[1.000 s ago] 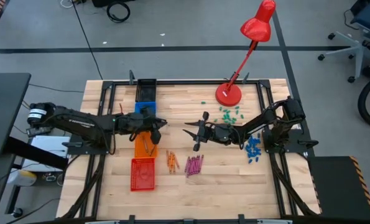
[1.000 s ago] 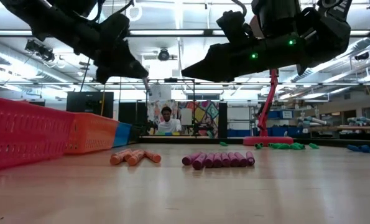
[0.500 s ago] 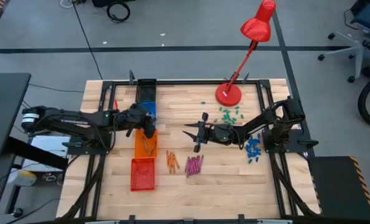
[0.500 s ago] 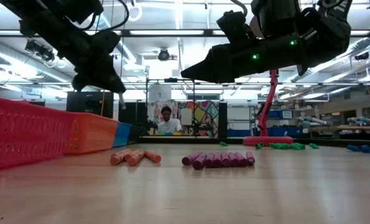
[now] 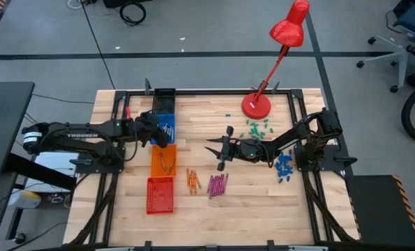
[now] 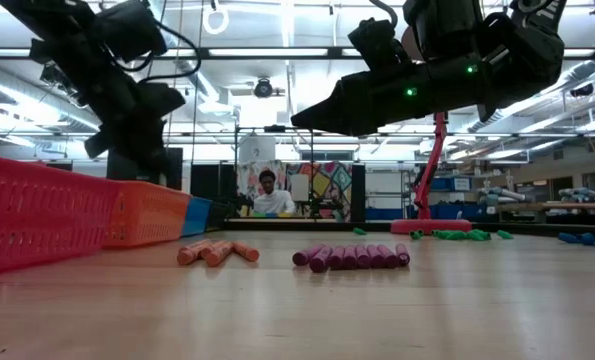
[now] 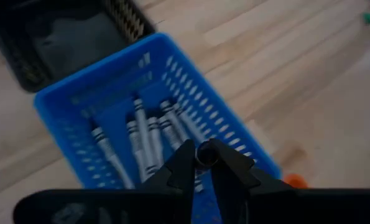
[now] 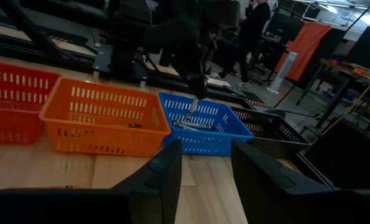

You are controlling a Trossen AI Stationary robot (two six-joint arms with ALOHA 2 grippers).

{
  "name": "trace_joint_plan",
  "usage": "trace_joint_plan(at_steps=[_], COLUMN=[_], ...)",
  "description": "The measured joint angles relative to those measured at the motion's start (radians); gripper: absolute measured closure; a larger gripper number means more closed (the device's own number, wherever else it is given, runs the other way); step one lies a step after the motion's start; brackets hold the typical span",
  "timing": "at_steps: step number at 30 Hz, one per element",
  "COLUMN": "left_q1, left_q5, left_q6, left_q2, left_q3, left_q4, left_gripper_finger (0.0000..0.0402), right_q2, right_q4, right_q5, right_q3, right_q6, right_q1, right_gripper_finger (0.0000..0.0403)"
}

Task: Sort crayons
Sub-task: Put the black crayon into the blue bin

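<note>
left gripper (image 7: 201,163) clenched on a grey crayon (image 7: 204,154), mostly hidden; now over blue plastic basket (image 7: 247,149), off the orange one (image 5: 163,161). right gripper (image 5: 215,152) open, idle.

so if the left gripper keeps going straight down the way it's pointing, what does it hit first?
Likely the grey crayons lying in the blue basket. The left gripper, shut on a grey crayon, points down into that basket; depth is unclear.
</note>
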Motion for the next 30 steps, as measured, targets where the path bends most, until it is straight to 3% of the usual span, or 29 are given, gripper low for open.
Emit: trace_joint_plan(at_steps=[18, 24, 30], left_q1=[0.095, 0.095, 0.095], left_q5=[0.226, 0.240, 0.240], left_q6=[0.008, 0.008, 0.011], left_q2=[0.084, 0.084, 0.084], left_q3=[0.000, 0.000, 0.000], left_q4=[-0.084, -0.085, -0.087], left_gripper_finger=[0.0347, 0.0339, 0.0302], right_q2=[0.000, 0.000, 0.000], right_q4=[-0.006, -0.011, -0.012], right_q5=[0.000, -0.001, -0.001], right_q3=[0.000, 0.000, 0.000], right_q6=[-0.009, -0.008, -0.008], right_q1=[0.000, 0.000, 0.000], right_gripper_finger=[0.0261, 0.0261, 0.0261])
